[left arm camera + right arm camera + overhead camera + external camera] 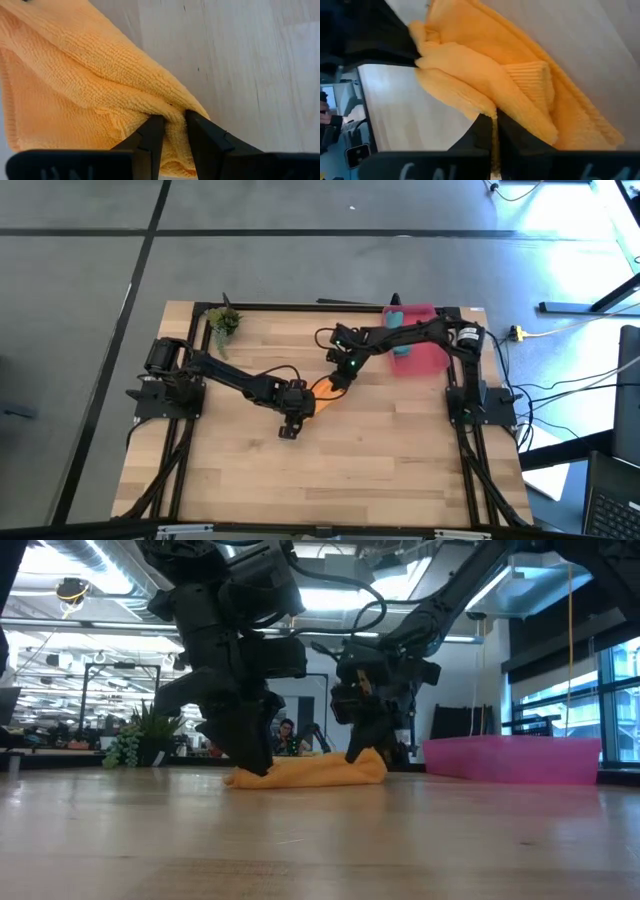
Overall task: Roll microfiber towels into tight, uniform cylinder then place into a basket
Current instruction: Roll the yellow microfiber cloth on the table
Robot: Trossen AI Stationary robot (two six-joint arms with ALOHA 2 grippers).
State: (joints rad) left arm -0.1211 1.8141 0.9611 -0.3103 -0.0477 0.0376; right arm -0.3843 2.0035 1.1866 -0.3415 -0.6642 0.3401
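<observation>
Both grippers on the orange towel [322,391], mid-table

Left gripper [172,131]: fingers [150,137] pinched on a fold at one end of the towel, cloth bunched between them, the rest of it spreading away ahead of the fingers. In the low view it's down at table level on the towel's left end [255,762]

Right gripper [493,131]: fingers nearly together, clamped on a thin edge of the same towel at its other end, folds piled just beyond the tips

Towel lies as a loose low roll on the wooden table [380,460], stretched between the two grippers

Pink basket [425,358] is well behind the right gripper, under that arm, near the far table edge; teal towel [396,317] in it

Small green plant [225,322] beyond the left gripper, at the far corner
</observation>
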